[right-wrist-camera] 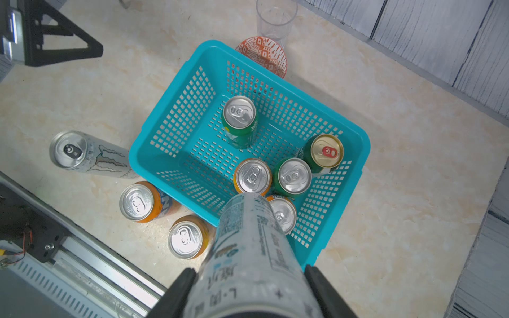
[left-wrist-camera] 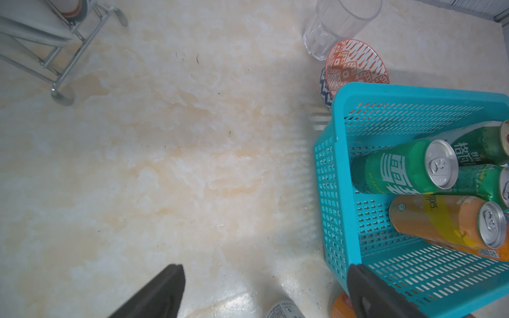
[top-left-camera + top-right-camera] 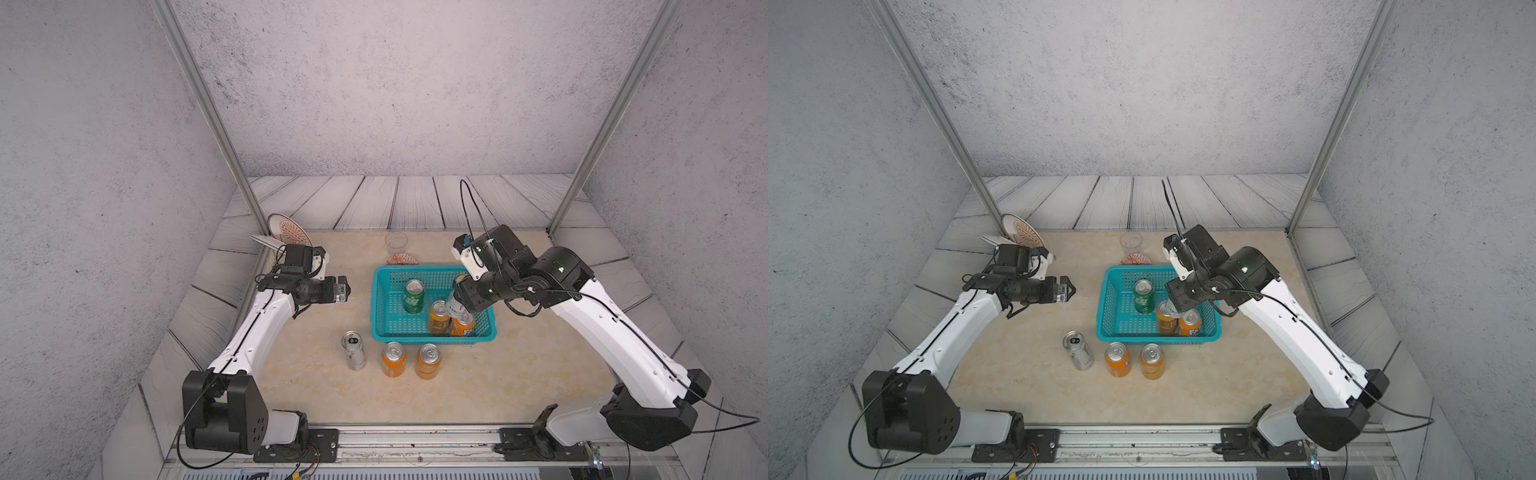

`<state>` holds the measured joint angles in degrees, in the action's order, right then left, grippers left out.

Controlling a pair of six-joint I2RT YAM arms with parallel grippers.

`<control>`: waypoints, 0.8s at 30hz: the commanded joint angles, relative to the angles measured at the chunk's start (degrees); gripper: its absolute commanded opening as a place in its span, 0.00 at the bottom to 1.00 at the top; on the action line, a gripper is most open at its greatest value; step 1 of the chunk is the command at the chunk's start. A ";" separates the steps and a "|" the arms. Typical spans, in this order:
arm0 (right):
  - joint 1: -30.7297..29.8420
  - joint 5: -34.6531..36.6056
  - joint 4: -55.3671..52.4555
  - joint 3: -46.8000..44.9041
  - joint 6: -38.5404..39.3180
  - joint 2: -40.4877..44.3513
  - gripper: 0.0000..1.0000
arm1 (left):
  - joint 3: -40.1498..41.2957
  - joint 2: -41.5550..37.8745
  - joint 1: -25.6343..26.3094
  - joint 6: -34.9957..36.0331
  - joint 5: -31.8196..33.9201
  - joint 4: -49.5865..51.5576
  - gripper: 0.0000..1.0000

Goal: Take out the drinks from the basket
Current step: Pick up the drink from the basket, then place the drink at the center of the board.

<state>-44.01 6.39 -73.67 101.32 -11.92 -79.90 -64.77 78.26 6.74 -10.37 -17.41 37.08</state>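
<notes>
The left arm point(image 3: 257, 328) slants up and away from its base, elbow bent, with the forearm level and pointing across toward the other arm. The left end effector point(image 3: 346, 289) hangs in the air with nothing between its 2 dark fingers point(image 2: 162, 291), which stand spread well apart in the left wrist view. The right arm point(image 3: 615, 332) leans inward from its base, its wrist bent over so that the right end effector point(image 1: 249, 291) points downward. Its 2 fingers press on opposite sides of a tall silver-white can point(image 1: 248, 234), which it holds tilted.
</notes>
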 commanded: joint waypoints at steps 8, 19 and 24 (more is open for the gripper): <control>-2.54 -0.72 2.12 -9.03 -4.87 10.00 0.48 | -1.21 -0.52 -0.86 0.88 -0.34 0.71 0.99; -4.65 -2.44 8.06 -23.06 -11.12 16.22 0.48 | -1.07 -0.12 -0.93 0.75 -0.25 0.63 0.99; -5.04 -1.89 12.06 -29.12 -12.76 18.08 0.48 | -1.10 0.53 -0.97 0.77 -0.95 0.62 0.99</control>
<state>-48.73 4.12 -67.29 73.32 -22.41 -64.82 -64.77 78.28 6.42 -10.35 -17.50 37.08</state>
